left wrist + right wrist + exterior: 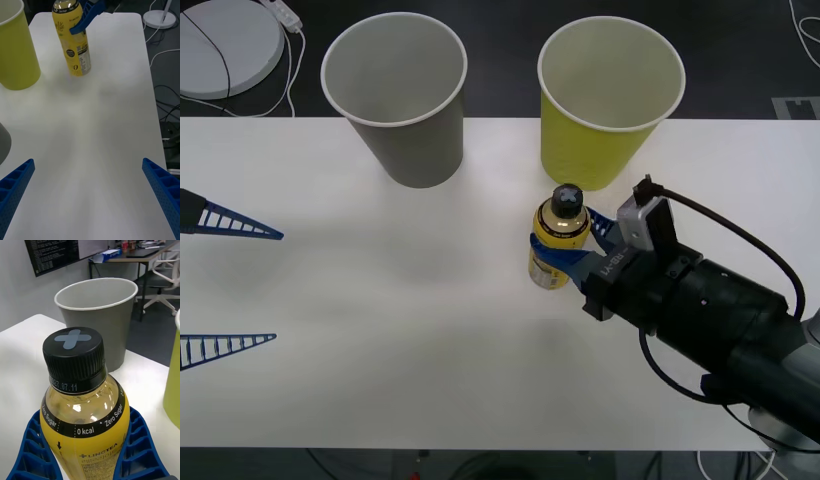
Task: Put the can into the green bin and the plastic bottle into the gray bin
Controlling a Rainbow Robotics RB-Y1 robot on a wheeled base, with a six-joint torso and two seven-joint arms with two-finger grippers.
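The right gripper [572, 250] is clamped around the plastic bottle [559, 240], one blue ribbed finger [140, 450] pressed to each side of its yellow body below the black cap [75, 354]. In the left wrist view the bottle appears tilted, its base at or just above the white table [400, 330]. The green bin [608, 100] stands upright just beyond the bottle, and the gray bin [400, 95] stands upright beside it toward the robot's left. The left gripper [225, 285] hovers at the table's left edge with its fingers spread wide, holding nothing.
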